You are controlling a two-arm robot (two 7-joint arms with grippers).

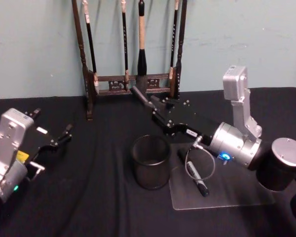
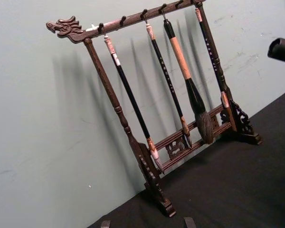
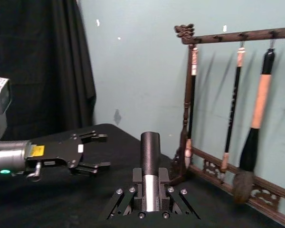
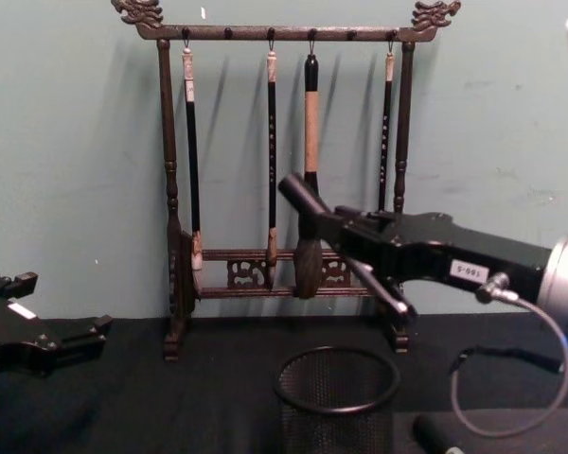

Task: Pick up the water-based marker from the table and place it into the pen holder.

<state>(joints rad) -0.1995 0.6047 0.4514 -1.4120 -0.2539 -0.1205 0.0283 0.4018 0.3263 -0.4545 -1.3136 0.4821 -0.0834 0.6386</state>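
Found the water-based marker (image 1: 142,97) off the table, clamped between the fingers of the right gripper (image 1: 160,117). Noted it tilted, free end pointing up toward the wooden brush rack (image 1: 133,78). Confirmed the grasp in the right wrist view: black cap standing clear above the fingers, silver barrel pinched between them. Located it in the chest view higher than the rim of the pen holder (image 1: 150,170) and behind it, not touching. Noted the holder upright on the black table (image 1: 89,202). Noted a second dark marker (image 1: 193,174) lying on a clear plate (image 1: 237,195) just right of the holder. Recorded the left gripper (image 1: 52,127) over the left side of the table, well apart from the holder, fingers spread, grasping nothing.
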